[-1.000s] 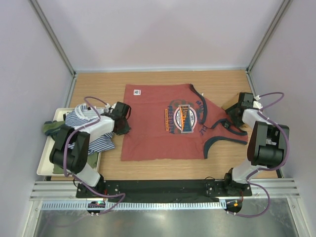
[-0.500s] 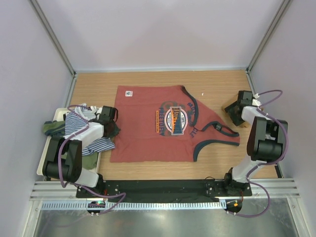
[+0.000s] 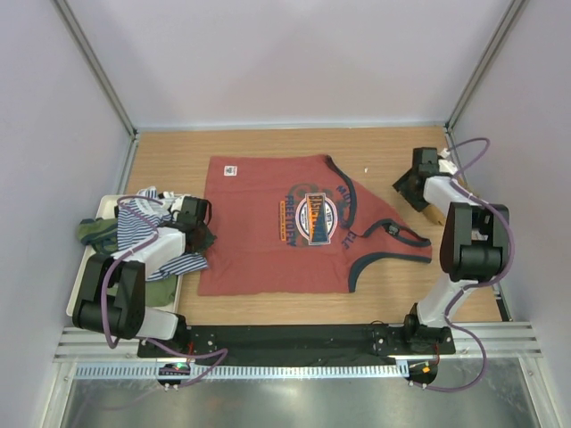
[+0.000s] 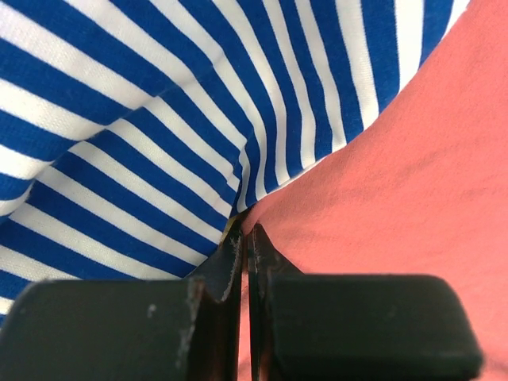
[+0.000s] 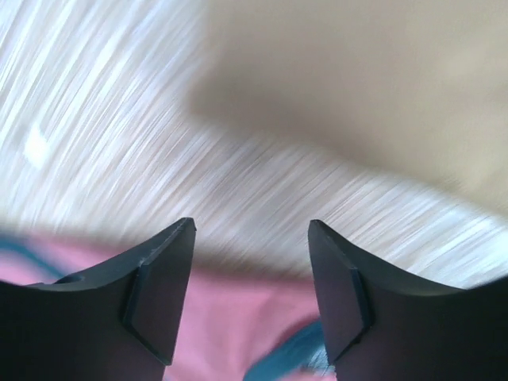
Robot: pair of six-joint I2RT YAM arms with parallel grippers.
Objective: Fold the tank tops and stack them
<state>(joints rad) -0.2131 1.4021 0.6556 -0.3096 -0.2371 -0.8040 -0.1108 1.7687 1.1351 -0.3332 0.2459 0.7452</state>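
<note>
The rust-red tank top (image 3: 268,250) with navy trim and a round chest graphic lies spread flat on the wooden table. My left gripper (image 3: 200,235) is shut on its left hem edge; red cloth shows between the fingers in the left wrist view (image 4: 246,230). The navy-white striped top (image 3: 143,225) lies bunched beside it and fills much of that view (image 4: 135,119). The olive green top (image 3: 93,232) lies under the striped one. My right gripper (image 3: 407,185) is open and empty, just off the red top's strap side (image 5: 252,226). A blurred tan-brown shape (image 5: 357,79) lies beyond it.
A white tray (image 3: 78,299) at the left edge holds the striped and olive tops. Metal frame posts and grey walls close in the table on the left, right and far sides. A small white speck (image 3: 364,168) lies on the wood.
The red top has slid left with my left gripper. My right gripper has moved slightly toward the far side of the table.
</note>
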